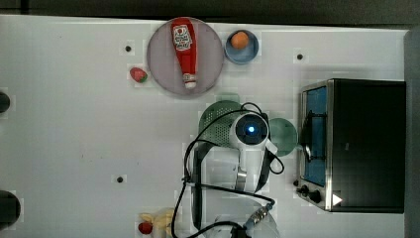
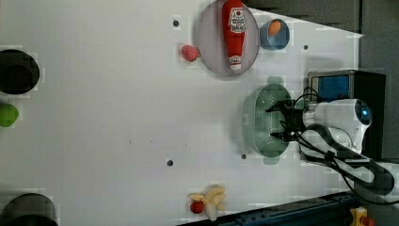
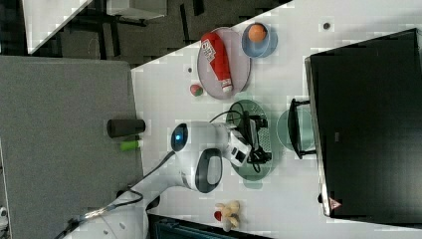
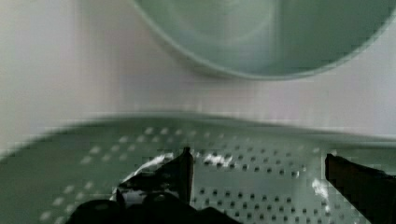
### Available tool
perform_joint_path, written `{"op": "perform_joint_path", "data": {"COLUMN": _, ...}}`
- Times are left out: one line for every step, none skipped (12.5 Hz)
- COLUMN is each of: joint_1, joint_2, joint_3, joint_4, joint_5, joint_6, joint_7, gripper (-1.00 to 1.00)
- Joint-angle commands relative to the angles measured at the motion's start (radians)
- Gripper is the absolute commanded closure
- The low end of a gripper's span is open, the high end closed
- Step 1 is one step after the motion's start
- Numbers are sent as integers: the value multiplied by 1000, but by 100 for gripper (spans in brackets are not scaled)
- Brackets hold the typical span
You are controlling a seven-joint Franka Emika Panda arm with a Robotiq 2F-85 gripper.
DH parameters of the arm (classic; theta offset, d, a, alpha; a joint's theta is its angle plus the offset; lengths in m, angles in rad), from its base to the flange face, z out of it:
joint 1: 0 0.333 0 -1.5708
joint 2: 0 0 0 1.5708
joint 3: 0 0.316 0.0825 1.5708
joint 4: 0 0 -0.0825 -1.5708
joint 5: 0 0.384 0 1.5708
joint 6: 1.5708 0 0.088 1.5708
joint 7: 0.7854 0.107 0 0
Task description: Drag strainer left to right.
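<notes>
Hovering: gripper (image 2: 278, 121) over strainer (image 2: 261, 120) — fingers wide apart, holding nothing
Beside strainer: green bowl (image 1: 286, 134) — near oven (image 1: 364, 144)

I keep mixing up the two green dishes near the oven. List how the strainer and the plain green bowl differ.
The strainer is oval and pierced with rows of small holes; the plain green bowl is round and smooth, without holes. The strainer is the larger. The open gripper hangs over the strainer, while the bowl sits apart, nearer the oven. Both are pale green and rest upright on the white table.
</notes>
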Motion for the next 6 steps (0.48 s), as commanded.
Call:
{"op": "perform_joint_path", "data": {"joint_1": 20, "joint_2": -142, "joint_3": 77, "joint_4": 17, "joint_5": 15, "joint_6": -75, "joint_7": -64, "gripper": -100}}
{"op": "perform_joint_path", "data": {"joint_1": 21, "joint_2": -196, "joint_3": 99, "joint_4": 20, "joint_5": 15, "joint_6": -121, "joint_7": -85, "gripper": -100}}
{"op": "perform_joint_path", "data": {"joint_1": 22, "joint_2": -253, "joint_3": 123, "joint_4": 20, "joint_5": 14, "joint_6": -171, "joint_7": -131, "gripper": -100}}
{"op": "perform_joint_path", "data": {"joint_1": 22, "joint_2": -311, "joint_3": 145, "joint_4": 20, "joint_5": 15, "joint_6": -211, "joint_7": -190, "gripper": -100}}
{"op": "perform_joint_path", "data": {"joint_1": 23, "joint_2": -373, "joint_3": 164, "joint_4": 19, "joint_5": 15, "joint_6": -239, "joint_7": -249, "gripper": -100}}
{"op": "perform_joint_path", "data": {"joint_1": 23, "joint_2": -434, "joint_3": 179, "joint_4": 19, "joint_5": 15, "joint_6": -265, "joint_7": -315, "gripper": -100}}
